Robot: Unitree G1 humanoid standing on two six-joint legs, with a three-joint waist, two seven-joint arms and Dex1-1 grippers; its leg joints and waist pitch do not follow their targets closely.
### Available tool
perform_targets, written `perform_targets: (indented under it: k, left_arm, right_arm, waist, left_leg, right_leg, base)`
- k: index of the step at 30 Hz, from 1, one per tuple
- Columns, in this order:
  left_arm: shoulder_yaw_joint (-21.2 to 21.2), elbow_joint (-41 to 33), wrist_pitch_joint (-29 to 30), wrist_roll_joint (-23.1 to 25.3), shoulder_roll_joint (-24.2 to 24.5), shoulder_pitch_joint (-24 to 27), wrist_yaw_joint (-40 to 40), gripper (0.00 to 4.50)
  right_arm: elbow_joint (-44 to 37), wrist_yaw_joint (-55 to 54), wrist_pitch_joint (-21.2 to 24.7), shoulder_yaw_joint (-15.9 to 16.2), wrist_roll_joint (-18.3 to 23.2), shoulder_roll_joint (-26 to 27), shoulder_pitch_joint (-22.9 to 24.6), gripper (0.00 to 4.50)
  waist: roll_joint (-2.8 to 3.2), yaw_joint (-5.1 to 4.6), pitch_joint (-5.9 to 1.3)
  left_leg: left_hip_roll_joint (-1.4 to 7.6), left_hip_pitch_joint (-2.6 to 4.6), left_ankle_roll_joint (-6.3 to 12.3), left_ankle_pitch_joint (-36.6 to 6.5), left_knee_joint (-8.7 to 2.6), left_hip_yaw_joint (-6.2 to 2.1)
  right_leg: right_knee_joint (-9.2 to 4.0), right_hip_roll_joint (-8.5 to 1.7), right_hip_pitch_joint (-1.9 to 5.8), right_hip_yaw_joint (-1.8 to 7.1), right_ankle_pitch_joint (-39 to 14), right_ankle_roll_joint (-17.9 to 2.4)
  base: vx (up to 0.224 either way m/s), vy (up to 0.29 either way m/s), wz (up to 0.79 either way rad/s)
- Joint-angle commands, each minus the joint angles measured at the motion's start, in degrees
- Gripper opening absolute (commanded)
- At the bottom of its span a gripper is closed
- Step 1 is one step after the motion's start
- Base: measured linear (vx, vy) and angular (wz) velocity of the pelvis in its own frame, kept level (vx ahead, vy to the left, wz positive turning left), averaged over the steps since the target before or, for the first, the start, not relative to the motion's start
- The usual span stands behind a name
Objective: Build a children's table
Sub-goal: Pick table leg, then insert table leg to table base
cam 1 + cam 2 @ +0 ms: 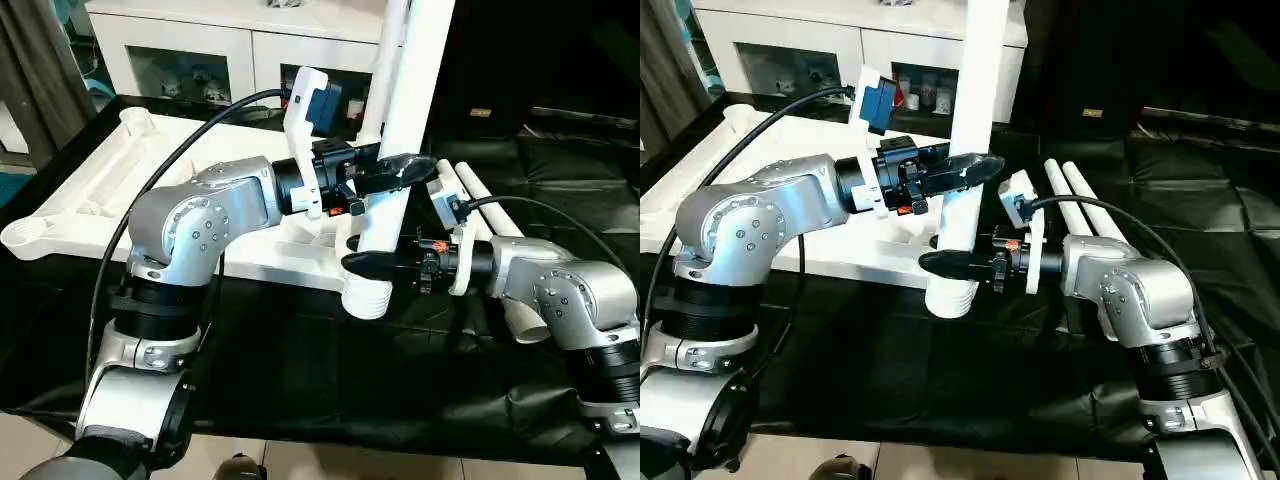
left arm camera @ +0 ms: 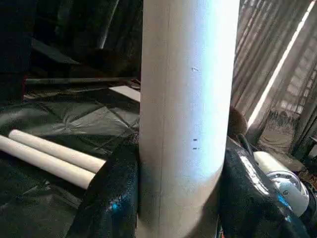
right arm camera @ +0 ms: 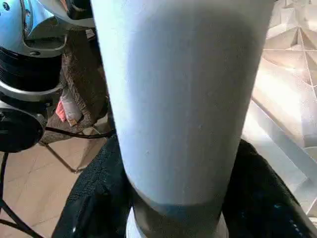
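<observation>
Table leg [image 1: 400, 130]: held upright at the tabletop [image 1: 90, 190] near corner, threaded end down, probably for seating in a socket. Clamped high by left gripper [image 1: 395, 172], low by right gripper [image 1: 375, 265]. Spare legs [image 1: 1090, 205] beside.

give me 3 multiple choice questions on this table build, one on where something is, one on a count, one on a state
1. Where do the spare legs lie?
A. on the black cloth to the robot's right
B. inside the cabinet
C. on the tabletop

2. How many grippers clasp the upright leg?
A. none
B. one
C. two

3. How does the tabletop lie?
A. ribbed underside up
B. smooth side up
C. on edge

Answers:
1. A, they lie side by side on the cloth beside the right arm.
2. C, the left gripper grips it higher and the right gripper lower, near its threaded end.
3. A, its ribs and corner sockets face up.
</observation>
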Motion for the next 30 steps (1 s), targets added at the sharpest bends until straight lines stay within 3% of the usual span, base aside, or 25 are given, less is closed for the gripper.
perform_targets:
  k: [1, 7, 12, 13, 14, 15, 16, 17, 18, 20, 21, 22, 23, 24, 25, 26, 27, 29, 30]
  left_arm:
    - [-0.8, -1.1, -0.1, -0.3, -0.1, -0.3, -0.7, 2.40]
    - [1.1, -0.7, 1.5, -2.0, -1.4, -0.2, 0.9, 2.97]
    - [5.7, -0.4, -8.3, -1.6, -5.5, 1.8, 3.6, 3.29]
    - [10.0, -0.2, -11.6, -4.2, -9.0, 2.2, 6.2, 3.29]
    - [10.0, -0.2, -11.6, -4.2, -9.0, 2.2, 6.2, 3.29]
    - [15.0, 0.8, -13.6, -7.9, -12.4, 1.7, 9.8, 3.29]
    - [17.1, 1.2, -14.0, -9.7, -13.5, 1.4, 11.3, 3.29]
    - [19.0, 1.5, -14.7, -11.0, -14.2, 1.3, 12.6, 3.29]
    - [20.0, 1.7, -15.7, -11.3, -14.5, 1.3, 13.4, 3.29]
    - [20.9, 1.8, -16.8, -11.4, -14.7, 1.3, 14.3, 3.29]
    - [20.9, 2.2, -18.1, -8.6, -13.8, 1.7, 16.2, 3.29]
    - [20.4, 3.5, -19.4, -3.4, -12.0, 2.2, 20.2, 3.29]
    - [16.6, 4.7, -23.4, 7.0, -7.4, 4.1, 23.8, 3.29]
    - [12.4, 5.5, -28.0, 19.2, -1.8, 7.9, 27.6, 3.29]
    - [12.4, 5.5, -28.0, 19.2, -1.8, 7.9, 27.6, 3.29]
    - [11.5, 4.1, -28.4, 22.8, 0.0, 11.0, 29.7, 3.29]
    - [11.1, 1.8, -29.5, 25.8, 0.5, 14.8, 32.3, 3.29]
    - [10.5, 0.2, -31.2, 28.0, 0.9, 17.8, 33.7, 3.29]
    - [9.7, -0.4, -33.3, 30.2, 1.1, 20.3, 34.8, 3.29]
  right_arm:
    - [-0.2, 0.0, 0.2, -0.9, 0.5, -0.4, 0.2, 1.95]
    - [-0.4, -1.5, -0.9, -2.0, 0.3, 0.5, 0.7, 1.92]
    - [-1.3, -4.6, -2.9, -5.1, 1.5, 2.9, 1.9, 1.92]
    - [-1.9, -6.0, -3.2, -7.0, 2.7, 4.1, 2.4, 1.92]
    - [-1.9, -6.0, -3.2, -7.0, 2.7, 4.1, 2.4, 1.92]
    - [-2.6, -6.9, -3.4, -8.6, 3.9, 4.9, 2.9, 1.92]
    - [-3.0, -7.4, -3.8, -9.3, 4.2, 5.2, 3.3, 1.92]
    - [-3.4, -8.1, -4.4, -9.9, 4.3, 5.5, 3.7, 1.92]
    - [-3.7, -9.0, -5.4, -10.5, 4.0, 5.9, 4.1, 1.92]
    - [-4.0, -9.9, -6.3, -11.1, 3.7, 6.3, 4.4, 1.92]
    - [-4.2, -12.8, -9.1, -11.8, 1.3, 6.9, 4.9, 1.92]
    - [-4.5, -16.6, -12.5, -11.9, -2.7, 7.2, 5.4, 1.92]
    - [-4.4, -20.6, -20.1, -11.9, -8.0, 8.1, 5.9, 1.92]
    - [-5.4, -27.3, -27.9, -10.7, -16.5, 8.1, 7.7, 1.92]
    - [-5.4, -27.3, -27.9, -10.7, -16.5, 8.1, 7.7, 1.92]
    - [-7.0, -32.1, -28.0, -8.9, -21.6, 6.8, 10.1, 1.92]
    - [-8.7, -36.0, -27.5, -9.0, -23.5, 7.7, 13.2, 1.92]
    - [-10.3, -38.0, -25.3, -10.4, -21.8, 10.0, 15.5, 1.92]
    - [-11.6, -39.4, -24.1, -11.6, -20.0, 12.5, 17.3, 1.92]
  waist:
    - [-0.25, 0.01, -4.74]
    - [-0.29, 0.02, -4.78]
    - [-0.09, 0.12, -4.85]
    - [-0.10, 0.07, -4.81]
    - [-0.13, 0.10, -4.82]
    - [-0.08, 0.14, -4.85]
    - [-0.03, 0.23, -4.79]
    - [-0.23, 0.18, -4.79]
    - [0.12, 0.17, -4.81]
    - [0.04, 0.13, -4.70]
    - [0.50, 0.12, -4.74]
    - [0.38, -0.08, -4.68]
    - [0.24, -0.29, -4.67]
    - [0.25, -0.40, -4.64]
    - [0.33, -0.35, -4.69]
    - [0.39, -0.62, -4.64]
    - [0.37, -0.85, -4.69]
    - [0.90, -1.33, -4.87]
    - [0.78, -1.40, -4.93]
  left_leg:
    - [1.45, 0.85, 0.05, -8.9, -3.70, -0.15]
    - [1.43, 0.83, -0.03, -9.0, -3.66, -0.13]
    - [1.51, 0.73, 0.04, -9.4, -3.67, -0.21]
    - [1.48, 0.66, 0.15, -9.4, -3.71, -0.23]
    - [1.49, 0.68, 0.18, -9.6, -3.72, -0.24]
    - [1.44, 0.59, 0.24, -10.0, -3.60, -0.21]
    - [1.38, 0.61, 0.27, -10.6, -3.55, -0.17]
    - [1.41, 0.66, 0.39, -10.9, -3.59, -0.21]
    - [1.39, 0.71, 0.62, -11.0, -3.68, -0.29]
    - [1.39, 0.70, 0.61, -11.3, -3.78, -0.30]
    - [1.47, 0.92, 0.14, -11.7, -3.90, -0.45]
    - [1.50, 0.94, -0.10, -12.0, -3.95, -0.39]
    - [1.52, 0.96, -1.00, -12.3, -4.10, -0.50]
    - [1.64, 1.01, -1.77, -12.8, -4.35, -0.73]
    - [1.66, 0.96, -2.41, -12.6, -4.55, -0.95]
    - [1.45, 0.90, -3.46, -12.1, -4.64, -0.89]
    - [1.50, 1.15, -4.03, -11.3, -4.56, -0.71]
    - [1.54, 1.44, -2.80, -13.5, -4.60, -0.61]
    - [1.61, 1.47, -2.45, -14.1, -4.60, -0.64]
  right_leg:
    - [-3.48, -2.64, 3.48, 2.04, -11.1, -10.9]
    - [-3.50, -2.69, 3.51, 2.03, -11.2, -11.0]
    - [-3.74, -2.81, 3.65, 2.00, -10.4, -11.3]
    - [-3.64, -2.70, 3.71, 1.98, -9.8, -11.4]
    - [-3.70, -2.75, 3.69, 1.95, -9.9, -11.5]
    - [-3.64, -2.84, 3.80, 1.93, -9.8, -12.0]
    - [-3.87, -2.83, 3.74, 1.93, -10.2, -12.1]
    - [-3.88, -2.77, 3.78, 1.88, -10.5, -12.1]
    - [-3.91, -2.58, 3.68, 1.87, -10.9, -11.4]
    - [-4.16, -2.63, 3.61, 1.83, -12.3, -10.3]
    - [-4.28, -2.58, 3.41, 1.80, -13.8, -9.1]
    - [-4.42, -2.47, 3.24, 1.83, -14.2, -8.6]
    - [-4.44, -2.33, 3.22, 1.79, -15.1, -6.7]
    - [-4.75, -2.35, 2.89, 1.82, -17.5, -2.9]
    - [-4.77, -2.50, 2.90, 1.78, -18.5, -0.9]
    - [-4.75, -2.34, 3.13, 1.81, -19.3, 1.0]
    - [-4.51, -2.10, 2.94, 1.97, -17.5, 0.3]
    - [-4.37, -2.02, 2.57, 2.08, -14.8, -3.4]
    - [-4.28, -2.00, 2.51, 2.07, -13.9, -4.4]
  base:
    - [0.000, 0.000, 0.00]
    - [0.000, 0.000, 0.00]
    - [0.000, 0.000, 0.00]
    - [0.000, 0.000, 0.00]
    - [0.000, 0.000, 0.00]
    - [0.000, 0.000, 0.00]
    - [0.000, 0.000, 0.00]
    - [0.000, 0.000, 0.00]
    - [0.000, 0.000, 0.00]
    - [0.000, 0.000, 0.00]
    - [0.000, 0.000, 0.00]
    - [0.000, 0.000, 0.00]
    - [0.000, 0.000, 0.00]
    - [0.000, 0.000, 0.00]
    - [0.000, 0.000, 0.00]
    - [0.000, 0.000, 0.00]
    - [0.000, 0.000, 0.00]
    - [0.000, 0.000, 0.00]
    - [0.000, 0.000, 0.00]
